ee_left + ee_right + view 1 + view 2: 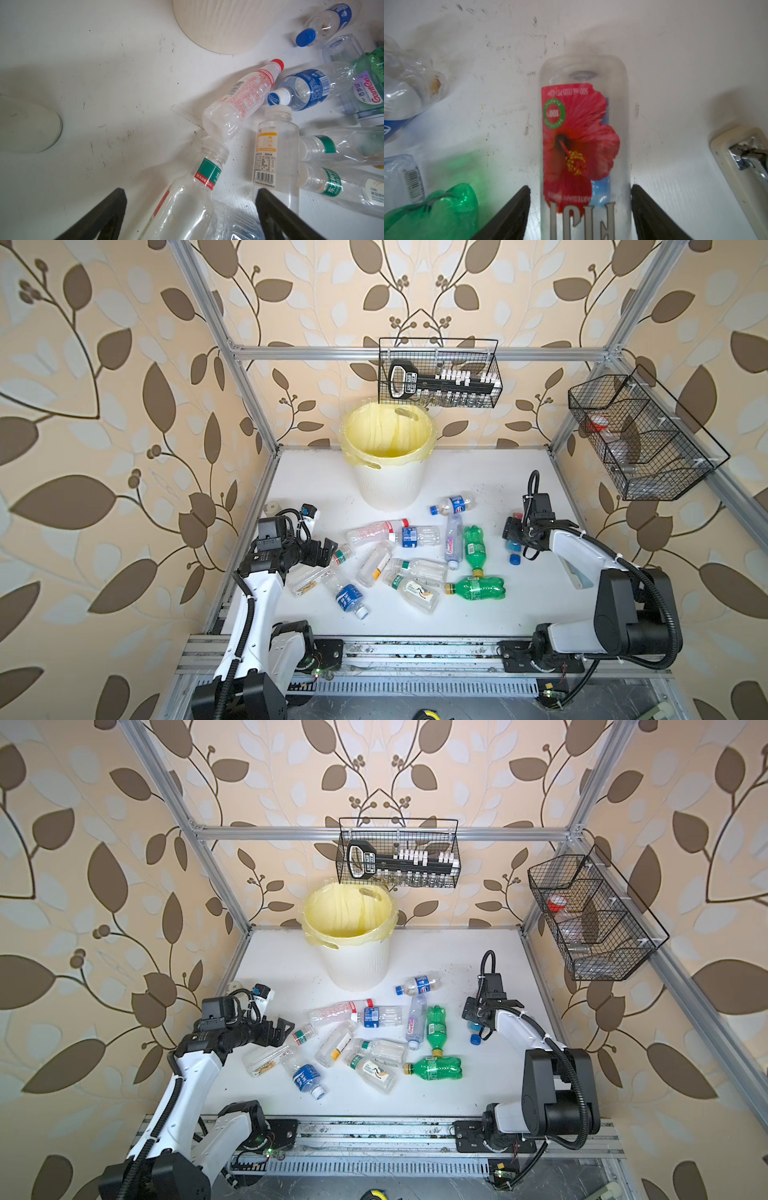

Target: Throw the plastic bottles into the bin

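Black wire baskets (384, 364) hang above white table (478, 472).

Glossy clear plastic bottles (419, 536), scuffed matt table (478, 472)

I see the bin (388, 489) standing behind the scattered plastic bottles (419, 568) — 2 of them green. My right gripper (512, 537) hangs over a blue-capped bottle (515, 559); my left gripper (331, 551) sits beside the pile.

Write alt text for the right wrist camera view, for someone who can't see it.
A clear bottle with a red hibiscus label lies on the white table between the two black fingers of the right gripper. A green bottle lies nearby.
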